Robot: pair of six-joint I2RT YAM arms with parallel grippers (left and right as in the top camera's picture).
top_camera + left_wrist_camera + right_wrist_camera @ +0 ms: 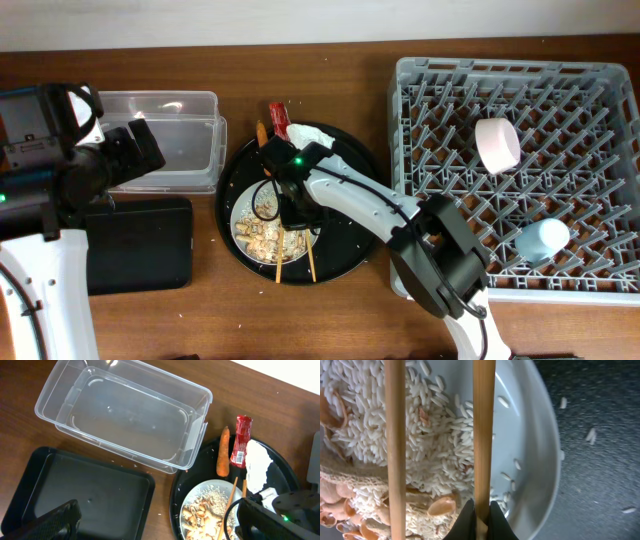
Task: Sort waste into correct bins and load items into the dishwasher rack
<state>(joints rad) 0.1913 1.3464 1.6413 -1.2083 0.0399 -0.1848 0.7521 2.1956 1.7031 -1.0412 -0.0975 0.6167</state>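
My right gripper (480,515) is shut on one wooden chopstick (483,435). It reaches down over the wider white bowl (245,225) of rice and food scraps (435,425). The second chopstick (395,445) lies beside the first across the bowl. The red wrapper (241,440), the carrot stick (223,451) and the white tissue (256,465) lie at the far side of the round black tray (350,250). My left gripper (150,525) is open and empty above the shallow black tray (75,485), near the clear tub (125,415). The small white bowl (497,143) and the light-blue cup (543,238) are in the grey rack (600,90).
The clear tub (165,140) and the shallow black tray (140,245) sit left of the round tray, and both hold nothing. Loose rice grains lie scattered on the round tray. The rack fills the right side of the table.
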